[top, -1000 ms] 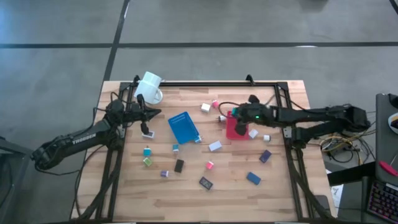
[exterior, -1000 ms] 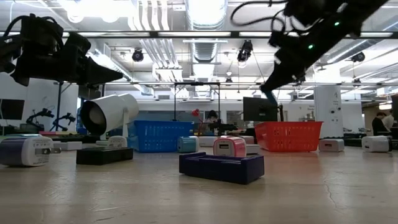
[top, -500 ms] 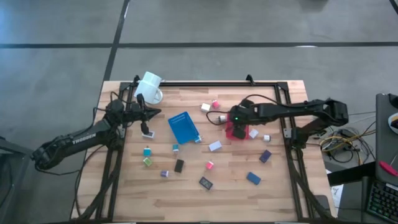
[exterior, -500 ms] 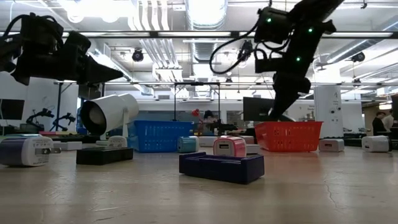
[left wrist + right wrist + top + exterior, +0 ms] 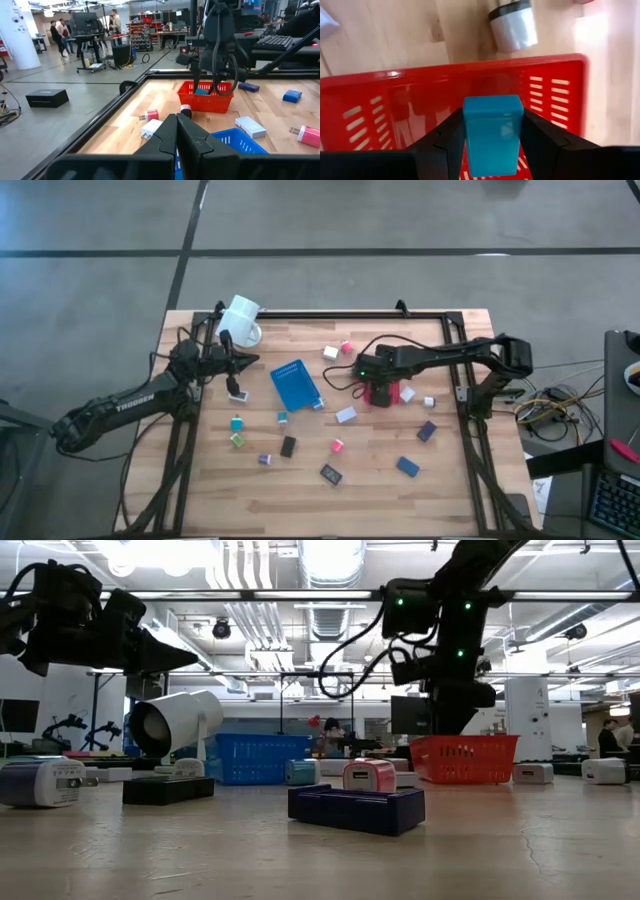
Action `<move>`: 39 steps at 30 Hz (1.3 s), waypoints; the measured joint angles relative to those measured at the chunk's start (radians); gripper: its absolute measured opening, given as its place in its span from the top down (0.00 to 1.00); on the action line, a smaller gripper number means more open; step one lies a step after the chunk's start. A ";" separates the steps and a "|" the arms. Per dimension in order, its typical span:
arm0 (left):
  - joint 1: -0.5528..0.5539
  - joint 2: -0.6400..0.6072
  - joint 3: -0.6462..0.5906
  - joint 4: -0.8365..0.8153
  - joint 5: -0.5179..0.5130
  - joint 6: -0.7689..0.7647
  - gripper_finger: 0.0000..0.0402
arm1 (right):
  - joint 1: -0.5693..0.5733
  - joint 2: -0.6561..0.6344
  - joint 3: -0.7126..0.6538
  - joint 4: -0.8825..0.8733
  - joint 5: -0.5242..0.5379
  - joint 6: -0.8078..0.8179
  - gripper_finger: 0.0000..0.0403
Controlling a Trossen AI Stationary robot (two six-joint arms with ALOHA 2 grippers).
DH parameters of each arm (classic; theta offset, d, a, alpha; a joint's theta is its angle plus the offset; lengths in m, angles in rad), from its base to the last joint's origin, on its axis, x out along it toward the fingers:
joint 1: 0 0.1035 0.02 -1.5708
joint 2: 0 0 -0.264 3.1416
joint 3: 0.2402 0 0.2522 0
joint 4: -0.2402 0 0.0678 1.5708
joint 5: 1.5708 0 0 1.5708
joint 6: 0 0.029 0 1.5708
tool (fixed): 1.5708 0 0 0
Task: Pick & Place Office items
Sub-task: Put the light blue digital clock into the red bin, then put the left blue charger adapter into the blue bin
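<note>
Early on: right gripper [image 5: 492,131] fingers clamped on a blue block [image 5: 493,134] over the red basket [image 5: 395,95], not dropped yet; left gripper [image 5: 176,131] fingers together, idle by the mug [image 5: 241,319]; approx a dozen items [image 5: 338,445] left on table [image 5: 470,480] around the basket

white mug [image 5: 241,319], blue tray [image 5: 295,385], red tray [image 5: 381,392] on table [image 5: 460,480].

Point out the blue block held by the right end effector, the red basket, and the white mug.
blue block [image 5: 493,134]: right wrist view, middle of its front face.
red basket [image 5: 395,100]: right wrist view, slotted wall.
white mug [image 5: 240,318]: high view, side of the body.
</note>
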 joint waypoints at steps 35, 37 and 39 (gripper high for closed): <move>0.000 0.000 0.000 0.000 0.000 -0.004 0.97 | 0.000 -0.429 -0.159 0.476 -0.255 -0.153 0.54; 0.000 0.000 0.000 0.000 0.000 -0.001 0.97 | 0.002 -0.533 -0.249 0.676 -0.294 -0.159 0.57; 0.000 0.000 0.000 0.000 0.000 -0.001 0.97 | 0.001 -0.622 -0.340 0.843 -0.295 -0.135 0.63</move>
